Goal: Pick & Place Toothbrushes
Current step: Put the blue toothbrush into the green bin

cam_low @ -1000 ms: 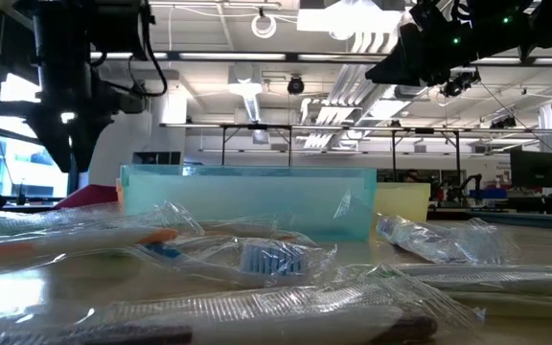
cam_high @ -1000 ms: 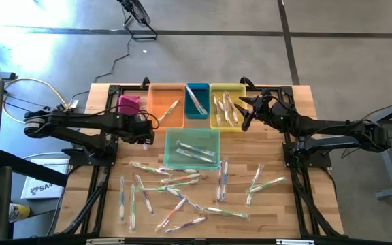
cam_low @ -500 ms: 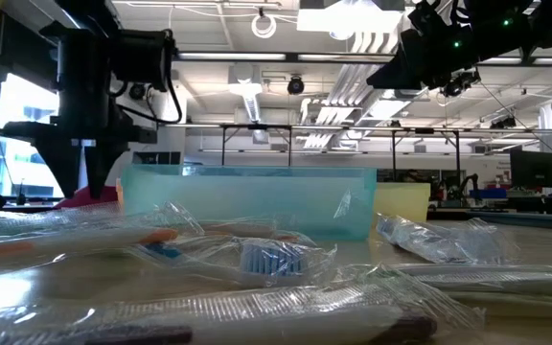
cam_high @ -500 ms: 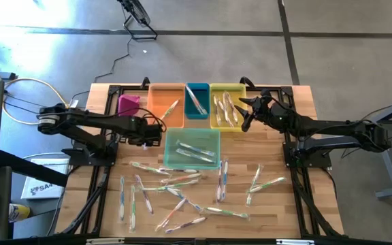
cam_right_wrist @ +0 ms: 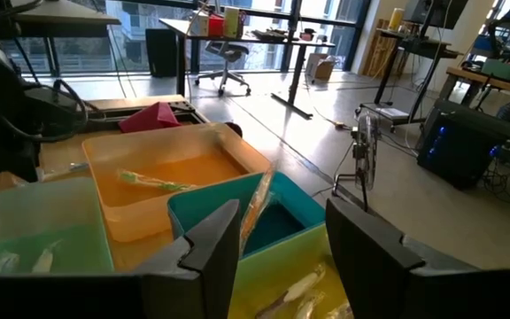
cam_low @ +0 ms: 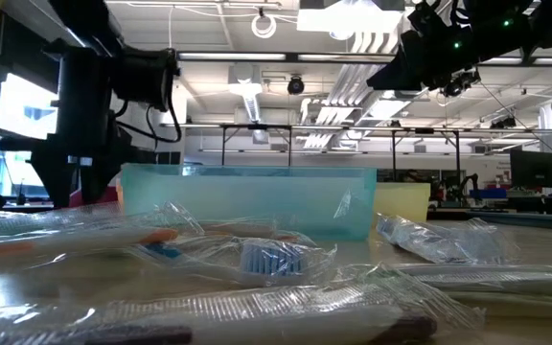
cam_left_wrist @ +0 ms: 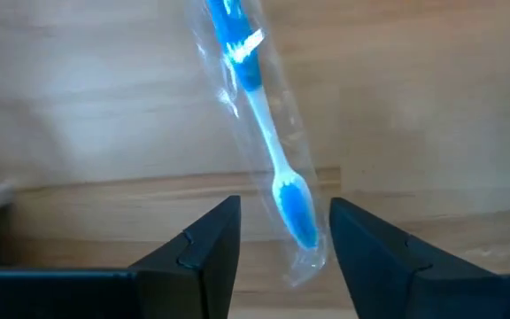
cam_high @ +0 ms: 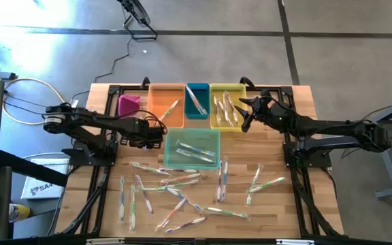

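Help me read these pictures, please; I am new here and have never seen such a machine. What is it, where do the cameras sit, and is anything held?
Two dark robot arms work at a wooden table. One camera looks straight down, one sits at table height, and one rides on each wrist. Thin pale plastic toothbrushes in clear wrappers lie scattered on the table; coloured rectangular plastic bins stand behind, some with brushes inside. The left gripper is open and empty beside the green bin; its wrist camera shows a blue-handled wrapped toothbrush lying on the wood between its fingers. The right gripper waits open over the yellow bin, holding nothing.
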`<control>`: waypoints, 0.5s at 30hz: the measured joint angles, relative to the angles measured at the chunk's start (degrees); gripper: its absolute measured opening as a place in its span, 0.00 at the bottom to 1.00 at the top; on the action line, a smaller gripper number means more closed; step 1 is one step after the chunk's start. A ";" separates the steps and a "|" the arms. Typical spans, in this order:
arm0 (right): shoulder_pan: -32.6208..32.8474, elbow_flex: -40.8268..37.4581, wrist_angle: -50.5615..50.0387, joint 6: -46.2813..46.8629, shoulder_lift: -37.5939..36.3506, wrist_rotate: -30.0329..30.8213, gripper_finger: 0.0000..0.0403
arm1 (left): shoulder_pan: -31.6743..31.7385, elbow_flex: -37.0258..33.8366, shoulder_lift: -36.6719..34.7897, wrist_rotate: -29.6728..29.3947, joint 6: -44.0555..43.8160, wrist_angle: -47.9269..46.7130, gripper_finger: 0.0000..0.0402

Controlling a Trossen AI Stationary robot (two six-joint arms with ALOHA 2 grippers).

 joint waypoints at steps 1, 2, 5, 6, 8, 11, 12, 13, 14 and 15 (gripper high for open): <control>0.00 0.00 0.05 0.00 0.00 0.01 0.40 | 0.00 -0.91 -0.06 0.37 -0.03 0.97 0.42; 0.00 0.01 0.06 0.00 0.00 -0.01 0.40 | 0.00 -1.80 -0.18 0.69 -0.02 2.26 0.42; -0.02 0.02 0.04 0.00 0.00 0.01 0.40 | -0.02 -3.40 -0.31 1.40 -0.02 5.02 0.42; -0.02 0.02 0.04 0.00 0.00 0.01 0.40 | -0.02 -3.52 -0.34 1.43 -0.04 5.12 0.42; -0.01 0.02 0.05 0.00 0.00 0.00 0.40 | -0.04 -3.48 -0.30 1.30 0.04 5.09 0.42; 0.00 0.02 0.08 0.00 0.00 -0.01 0.40 | -0.04 -3.50 -0.30 0.75 0.17 5.18 0.42; 0.00 0.02 0.12 0.00 0.00 -0.01 0.40 | -0.04 -3.50 -0.30 0.48 0.22 5.17 0.42; 0.00 0.02 0.12 0.00 0.00 -0.01 0.40 | -0.04 -3.50 -0.30 0.31 0.22 5.17 0.42; -0.01 0.02 0.12 0.01 0.00 0.00 0.40 | -0.04 -3.50 -0.28 0.24 0.22 5.19 0.41; -0.02 0.02 0.12 0.00 0.00 0.01 0.40 | -0.04 -3.52 -0.28 0.20 0.22 5.28 0.40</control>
